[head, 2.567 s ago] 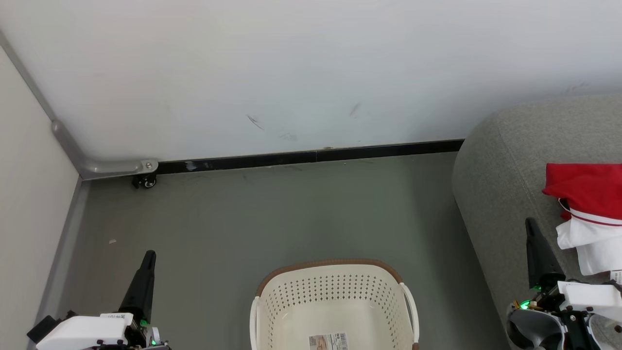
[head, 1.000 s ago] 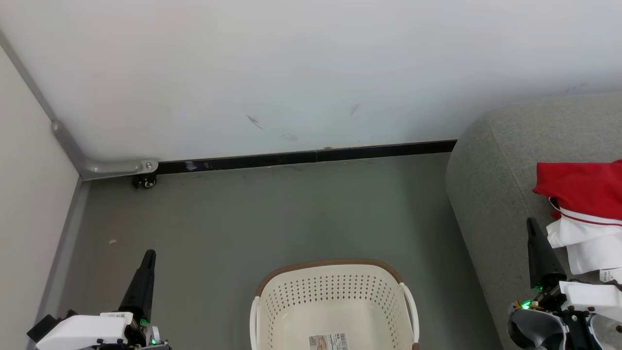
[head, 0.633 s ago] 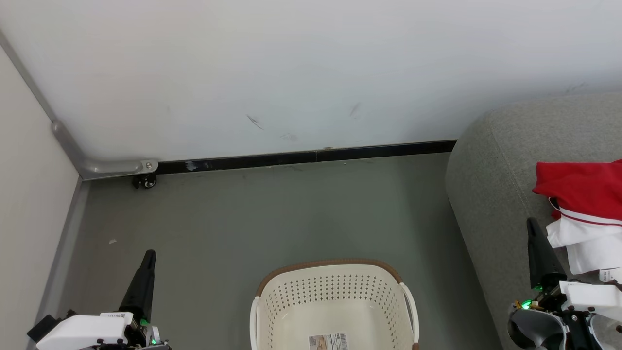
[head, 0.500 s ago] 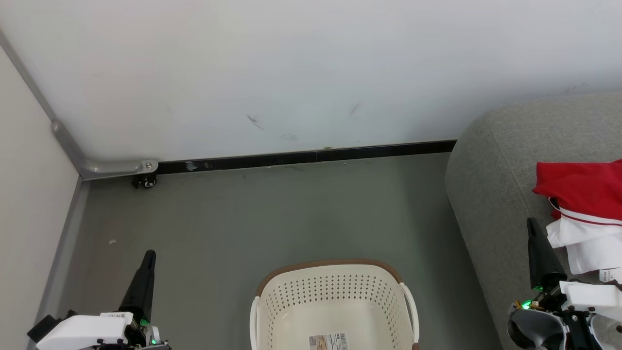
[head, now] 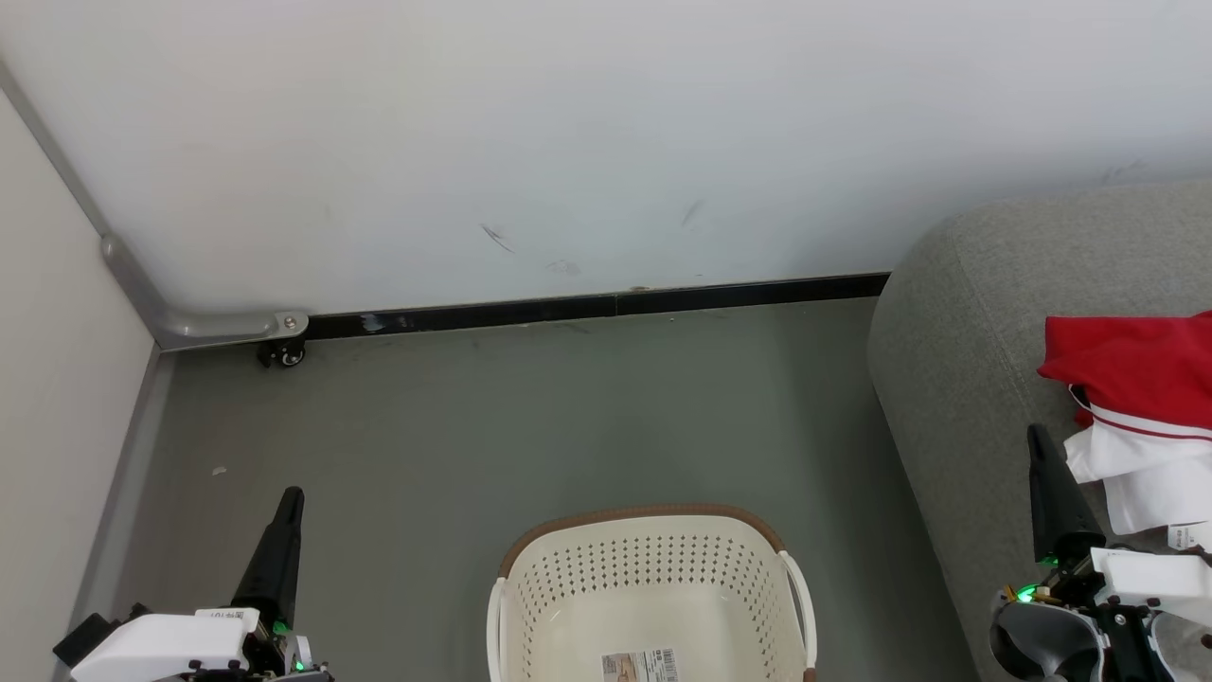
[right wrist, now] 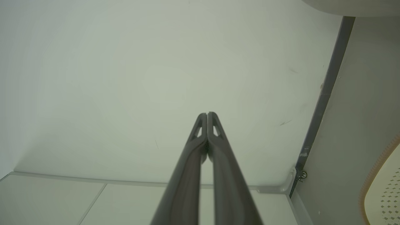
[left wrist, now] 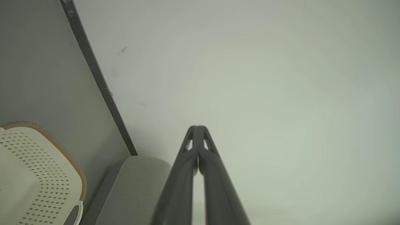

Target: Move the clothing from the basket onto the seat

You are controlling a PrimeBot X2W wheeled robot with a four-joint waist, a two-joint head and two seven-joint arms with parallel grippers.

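The red and white clothing [head: 1131,417] lies on the grey seat [head: 956,379] at the right edge of the head view. The cream basket [head: 649,587] with a brown rim stands on the floor at the bottom centre; inside it I see only a label sticker [head: 641,666]. My left gripper [head: 292,494] is shut at the lower left, above the floor and left of the basket. My right gripper [head: 1035,434] is shut at the lower right, over the seat and just left of the clothing. Both wrist views show shut fingertips, left gripper [left wrist: 197,127] and right gripper [right wrist: 207,114], holding nothing.
A white wall with a black skirting strip [head: 606,305] runs behind the grey floor [head: 530,417]. A pale panel [head: 57,398] with a grey rail and a small caster [head: 282,353] closes the left side. The basket rim [left wrist: 59,147] and seat corner [left wrist: 137,175] appear in the left wrist view.
Since 2.6 s ago the seat has shifted slightly, so it and the clothing sit a little further left. Over the last second nothing has visibly moved.
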